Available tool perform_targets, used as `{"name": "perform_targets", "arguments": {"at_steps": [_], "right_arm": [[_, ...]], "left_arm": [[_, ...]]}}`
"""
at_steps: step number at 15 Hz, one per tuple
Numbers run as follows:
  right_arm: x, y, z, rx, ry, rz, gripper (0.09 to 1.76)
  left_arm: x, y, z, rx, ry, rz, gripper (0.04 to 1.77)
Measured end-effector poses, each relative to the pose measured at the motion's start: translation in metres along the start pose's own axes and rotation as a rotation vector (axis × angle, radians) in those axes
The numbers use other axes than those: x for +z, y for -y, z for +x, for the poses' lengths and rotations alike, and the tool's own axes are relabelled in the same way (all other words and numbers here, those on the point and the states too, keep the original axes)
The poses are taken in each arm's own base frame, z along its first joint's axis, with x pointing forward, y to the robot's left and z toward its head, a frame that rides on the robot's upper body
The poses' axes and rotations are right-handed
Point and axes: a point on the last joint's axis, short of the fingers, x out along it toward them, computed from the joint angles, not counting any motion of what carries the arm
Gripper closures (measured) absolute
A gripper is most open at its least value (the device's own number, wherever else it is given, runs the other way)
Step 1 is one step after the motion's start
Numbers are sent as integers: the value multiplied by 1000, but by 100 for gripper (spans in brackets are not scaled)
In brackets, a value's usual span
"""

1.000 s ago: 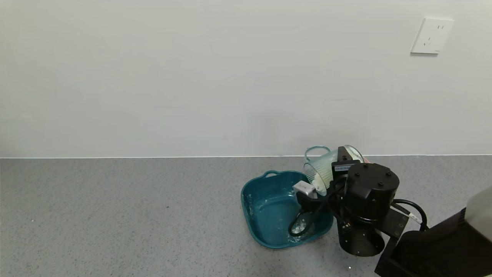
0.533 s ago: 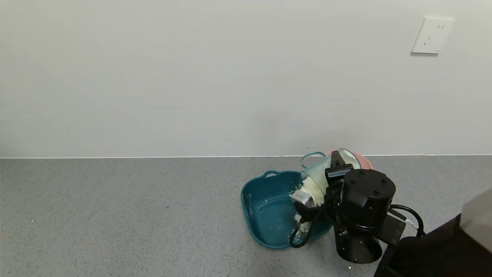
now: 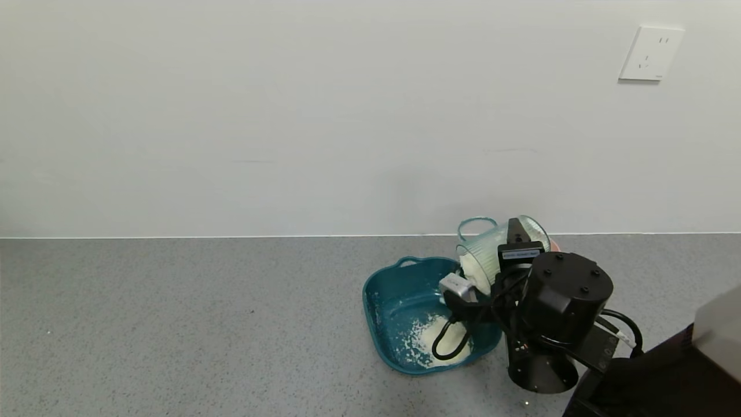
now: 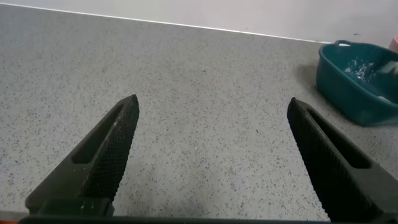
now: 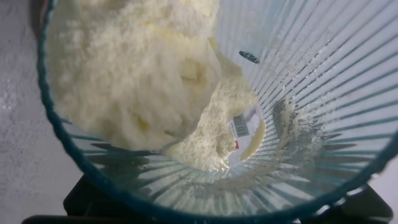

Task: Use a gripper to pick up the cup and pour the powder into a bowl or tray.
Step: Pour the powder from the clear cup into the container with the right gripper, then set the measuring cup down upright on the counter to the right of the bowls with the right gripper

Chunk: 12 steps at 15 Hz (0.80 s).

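Right gripper (image 3: 517, 242) was clamped on the cup (image 3: 492, 255), one black finger crossing its ribbed wall, and held it tipped on its side above the far right edge of the basin (image 3: 379, 315), mouth turned left and down toward it. Left gripper (image 4: 211, 155) hovered well to the left over bare counter, its two textured, pointed fingers (image 4: 109, 146) spread wide with nothing between them. The counter (image 3: 173, 324) was a flat grey speckled stone-like surface, meeting a plain white wall (image 3: 289, 116) along a straight line at the far side; a white socket plate (image 3: 650, 53) sat high on the wall to the right. The cup was clear, pale blue-green plastic with fine vertical ribs and a thin loop tab (image 3: 476, 223) at its rim. From the right wrist, a creamy clumped mass of powder (image 5: 137, 74) filled the side of the cup toward its rim, with a thin dusting and a small barcode sticker (image 5: 241, 127) showing through the bottom. The basin was dark teal, smooth, rounded-square, with a small loop handle (image 3: 408, 261) on its far edge; a loose heap of powder lay in its near right part, with crumbs scattered to the left. A black cable loop (image 3: 448, 344) hung from the right arm over that heap.
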Motion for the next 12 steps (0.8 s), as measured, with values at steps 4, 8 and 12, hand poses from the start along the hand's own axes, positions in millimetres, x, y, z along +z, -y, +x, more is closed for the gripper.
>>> {"name": "perform_targets", "arguments": {"at_steps": [4,8,12], "right_arm": [[-9,6,2,-8,-18,127,55],[-17,2,5,5,-45,329,55],[-32,-8,7,26,-80,481,55]], "left_arm": [[0,0,0,0,0,0,9],[0,0,0,0,0,0,9],[0,0,0,0,0,0,9]]}}
